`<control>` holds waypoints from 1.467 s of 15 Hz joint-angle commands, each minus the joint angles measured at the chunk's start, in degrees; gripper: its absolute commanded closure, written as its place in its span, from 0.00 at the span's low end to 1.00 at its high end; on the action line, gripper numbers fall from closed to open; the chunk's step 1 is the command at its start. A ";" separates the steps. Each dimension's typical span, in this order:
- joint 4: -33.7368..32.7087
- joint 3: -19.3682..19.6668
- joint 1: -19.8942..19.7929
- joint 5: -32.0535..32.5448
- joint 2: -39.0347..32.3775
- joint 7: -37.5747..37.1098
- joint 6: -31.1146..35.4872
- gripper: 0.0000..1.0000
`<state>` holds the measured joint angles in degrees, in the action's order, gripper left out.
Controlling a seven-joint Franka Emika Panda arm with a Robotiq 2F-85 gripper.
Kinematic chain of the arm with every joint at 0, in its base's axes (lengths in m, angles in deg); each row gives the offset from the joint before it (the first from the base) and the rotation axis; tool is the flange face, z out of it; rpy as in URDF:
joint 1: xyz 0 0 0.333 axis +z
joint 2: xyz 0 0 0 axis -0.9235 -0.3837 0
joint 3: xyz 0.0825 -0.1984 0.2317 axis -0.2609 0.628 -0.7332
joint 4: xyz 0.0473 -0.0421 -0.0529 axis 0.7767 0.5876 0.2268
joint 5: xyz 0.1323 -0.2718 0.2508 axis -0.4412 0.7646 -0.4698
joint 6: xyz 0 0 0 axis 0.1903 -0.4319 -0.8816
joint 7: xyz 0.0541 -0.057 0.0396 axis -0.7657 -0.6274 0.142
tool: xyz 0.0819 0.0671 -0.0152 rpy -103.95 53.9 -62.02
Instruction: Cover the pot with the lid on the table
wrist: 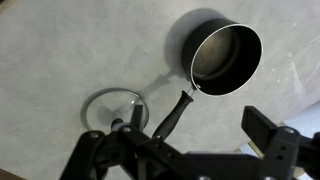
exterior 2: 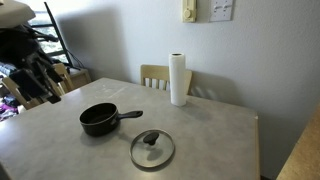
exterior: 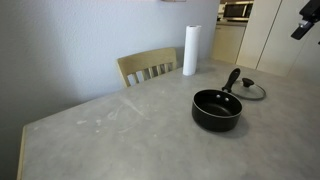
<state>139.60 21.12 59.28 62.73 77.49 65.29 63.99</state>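
The black pot (exterior: 217,109) stands uncovered on the grey table (exterior: 120,140), its long handle pointing toward the lid. The glass lid (exterior: 249,89) with its dark knob lies flat on the table just beyond the handle's end. Both exterior views show them: the pot (exterior 2: 98,119), the lid (exterior 2: 152,149). In the wrist view the pot (wrist: 225,55) is at the upper right and the lid (wrist: 112,108) at the lower left, partly hidden by a finger. My gripper (wrist: 180,137) is open and empty, high above both. It shows at the top right of an exterior view (exterior: 305,20).
A white paper towel roll (exterior: 190,50) stands at the table's far edge, also seen in an exterior view (exterior 2: 178,79). A light wooden chair (exterior: 148,67) sits behind the table. Dark equipment (exterior 2: 30,65) stands off the table's side.
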 commanded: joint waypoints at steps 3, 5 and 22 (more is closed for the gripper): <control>-0.26 -1.15 -0.73 1.39 -3.88 -0.12 3.83 0.00; -0.95 -0.72 -1.38 3.30 -6.15 1.60 4.87 0.00; -14.77 14.08 -1.30 1.76 -28.65 37.32 3.75 0.00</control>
<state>124.84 36.07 58.82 64.54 48.76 102.64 67.86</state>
